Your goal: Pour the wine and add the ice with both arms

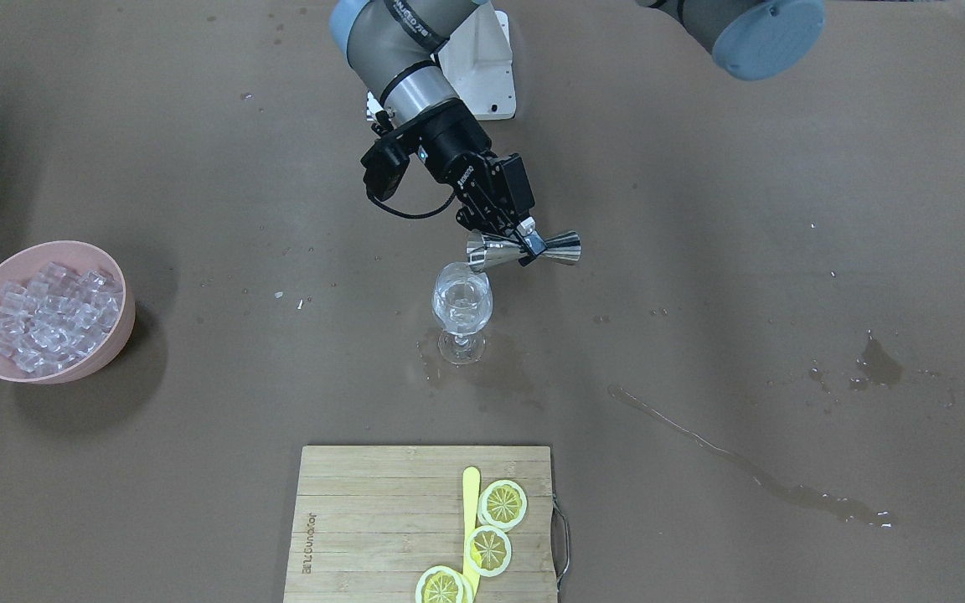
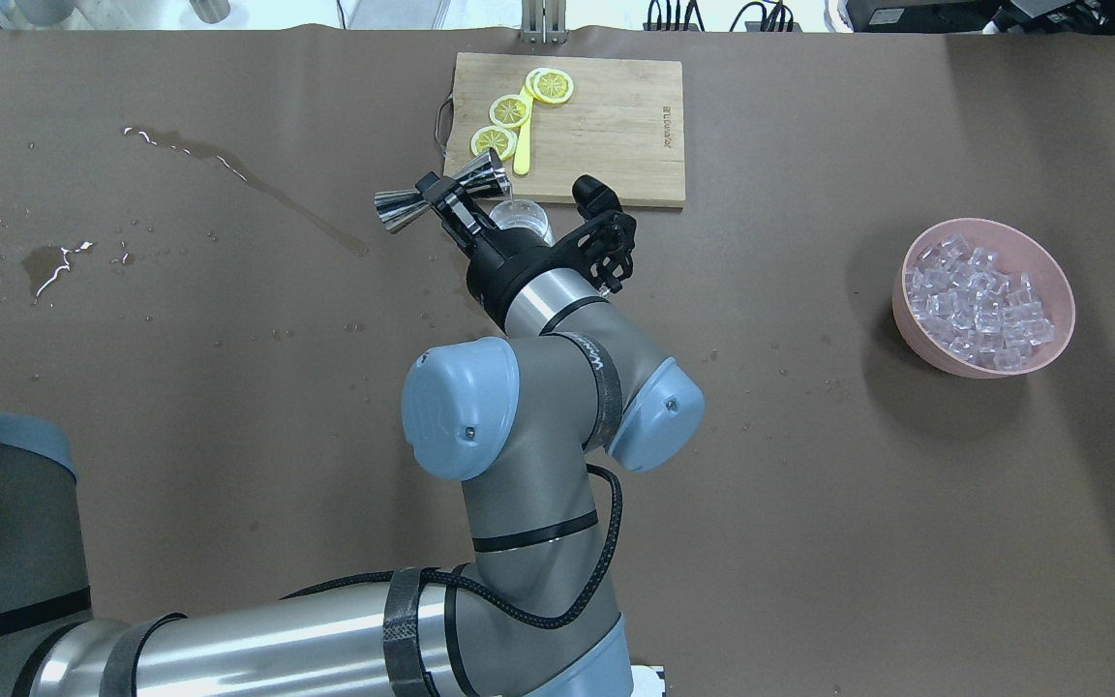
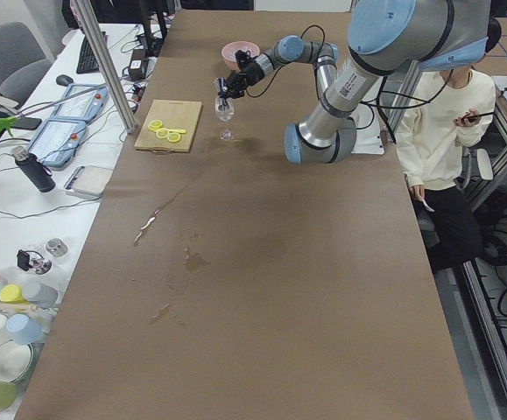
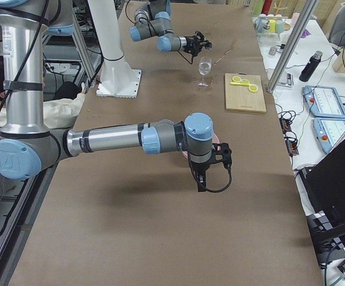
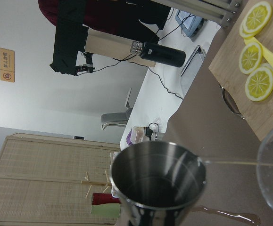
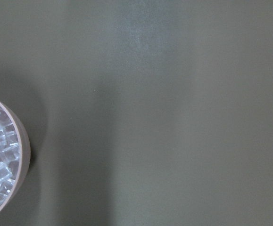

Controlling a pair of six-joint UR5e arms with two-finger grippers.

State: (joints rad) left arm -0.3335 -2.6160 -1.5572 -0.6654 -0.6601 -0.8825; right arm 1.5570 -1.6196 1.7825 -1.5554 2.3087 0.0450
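Left claw [image 1: 528, 238] clamped on jigger [image 1: 562, 246] waist; jigger held level, axis 3-to-9 o'clock, mouth above wine glass [image 1: 461, 289] at claw's 7 o'clock. Wine [image 1: 459, 313] seen in glass. Ice [image 1: 51, 314] in pink bowl [image 1: 118, 335] near right claw [image 4: 202, 183], opening cannot be told.

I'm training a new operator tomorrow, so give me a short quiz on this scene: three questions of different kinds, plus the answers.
1. True or false: the left hand holds the steel jigger on its side at the rim of the wine glass.
2. Fill in: the ice sits in a ___ bowl.
3. What lies on the cutting board? A) lemon slices; B) the ice; C) the steel jigger.
Key: 1 true; 2 pink; 3 A.
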